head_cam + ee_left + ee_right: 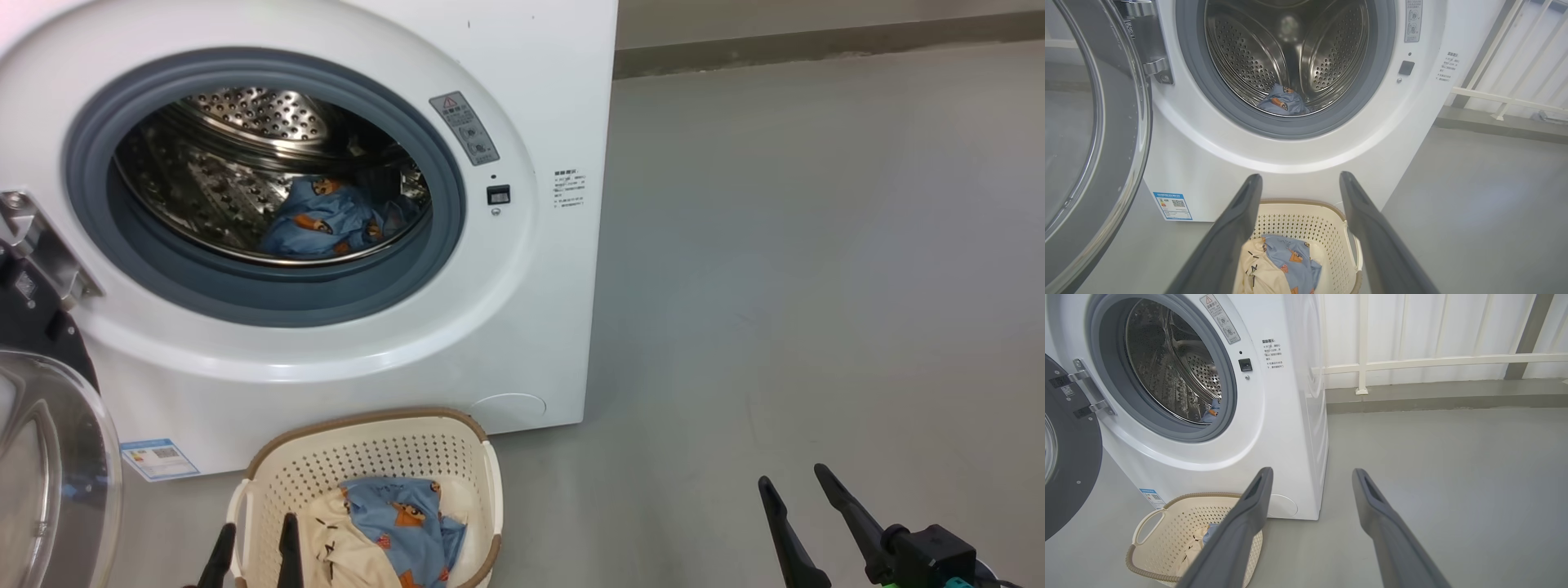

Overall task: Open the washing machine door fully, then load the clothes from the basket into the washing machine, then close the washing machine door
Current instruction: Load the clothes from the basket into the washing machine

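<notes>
At the lower left of the frame, the washing machine door (pixel 57 465) stands swung wide, clear of the washing machine (pixel 539 82) that fills the upper left. One blue printed garment (pixel 326 220) lies in the steel drum (pixel 245 122). More clothes (pixel 400 523), blue and cream, wait in the basket (pixel 367 420) at bottom centre, on the floor (pixel 775 245) just before the machine. The left pincer (pixel 255 539) hovers by the basket's near left edge, jaws spread wide and empty. The right pincer (pixel 792 482), lower right over bare floor, is likewise spread and holds nothing. Loading looks partly done; the remaining garments and closing the door are left.
</notes>
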Controlling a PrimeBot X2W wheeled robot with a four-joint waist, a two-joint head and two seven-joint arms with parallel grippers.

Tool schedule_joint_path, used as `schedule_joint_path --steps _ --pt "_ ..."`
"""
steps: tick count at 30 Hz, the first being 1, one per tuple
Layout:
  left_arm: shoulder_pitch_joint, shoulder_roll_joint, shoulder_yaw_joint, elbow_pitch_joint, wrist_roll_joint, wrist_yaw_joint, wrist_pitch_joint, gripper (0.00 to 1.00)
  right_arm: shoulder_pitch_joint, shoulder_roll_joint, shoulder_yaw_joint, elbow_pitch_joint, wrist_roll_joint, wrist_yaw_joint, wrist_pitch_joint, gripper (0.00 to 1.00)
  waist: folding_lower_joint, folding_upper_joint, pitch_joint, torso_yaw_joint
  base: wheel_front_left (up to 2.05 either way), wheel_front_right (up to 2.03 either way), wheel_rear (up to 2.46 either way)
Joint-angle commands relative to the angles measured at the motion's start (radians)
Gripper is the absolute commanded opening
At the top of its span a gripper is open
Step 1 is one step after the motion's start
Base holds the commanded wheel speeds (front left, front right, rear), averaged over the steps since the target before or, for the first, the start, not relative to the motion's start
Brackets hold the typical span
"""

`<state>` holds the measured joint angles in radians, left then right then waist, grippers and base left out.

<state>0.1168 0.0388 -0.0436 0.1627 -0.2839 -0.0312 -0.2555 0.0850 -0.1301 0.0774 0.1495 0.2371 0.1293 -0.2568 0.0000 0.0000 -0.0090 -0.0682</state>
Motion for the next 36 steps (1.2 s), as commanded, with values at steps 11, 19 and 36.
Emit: schedule_joint_path --steps 11,19,36 --pt "0.022 0.011 0.022 -0.065 -0.016 0.005 -0.006 1.00 -0.003 -0.018 0.023 -0.020 -0.012 0.001 -0.005 1.00 0.0000 0.0000 -0.020 0.009 0.00 0.00 0.00" --pt "0.033 0.011 0.024 -0.082 -0.017 0.003 -0.006 1.00 -0.005 -0.020 0.018 -0.022 -0.013 0.001 -0.005 1.00 0.0000 0.0000 -0.014 0.007 0.00 0.00 0.00" --pt "0.038 0.011 -0.005 -0.074 -0.040 0.019 -0.006 1.00 -0.018 -0.013 0.016 -0.023 -0.016 0.001 -0.005 1.00 0.0000 0.0000 0.021 -0.017 0.00 0.00 0.00"
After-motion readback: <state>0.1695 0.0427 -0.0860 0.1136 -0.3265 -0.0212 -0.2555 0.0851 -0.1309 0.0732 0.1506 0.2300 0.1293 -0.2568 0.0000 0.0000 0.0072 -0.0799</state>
